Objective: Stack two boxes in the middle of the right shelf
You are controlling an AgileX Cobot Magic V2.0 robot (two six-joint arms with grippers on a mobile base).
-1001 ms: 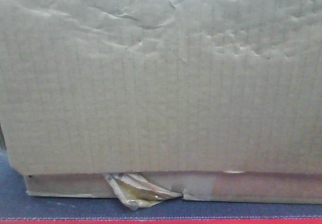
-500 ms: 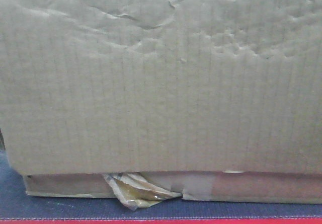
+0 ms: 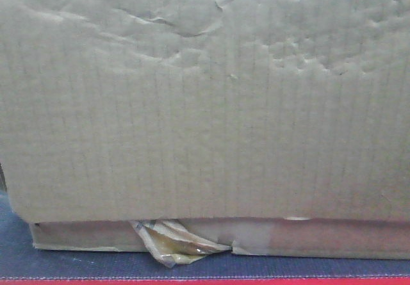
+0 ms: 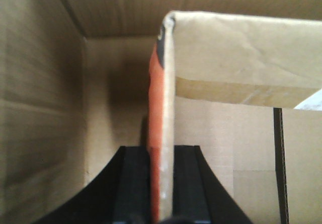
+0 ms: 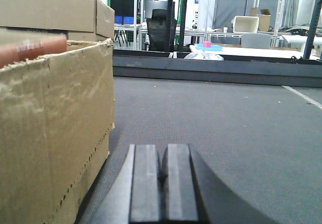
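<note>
With the large carton (image 3: 205, 105) stacked on the flatter carton (image 3: 333, 237) on a dark grey surface (image 3: 16, 259), we find our left gripper (image 4: 161, 156) clamped on an upright cardboard wall (image 4: 167, 98), seemingly the large carton's, while the right gripper (image 5: 162, 153), pinched shut on nothing, has the cardboard to its left.

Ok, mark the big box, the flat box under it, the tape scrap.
big box (image 3: 205, 105), front view, middle of front wall.
flat box (image 3: 333, 237), front view, right of front side.
tape scrap (image 3: 173, 246), front view, crumpled middle.

Surface: dark grey fabric surface (image 3: 13, 246), red strip (image 3: 192, 282) along its near edge
Floor: grey carpet (image 5: 226, 123)
Background: black office chair (image 5: 160, 25), white table (image 5: 251, 52), beige bin (image 5: 245, 23)
</note>
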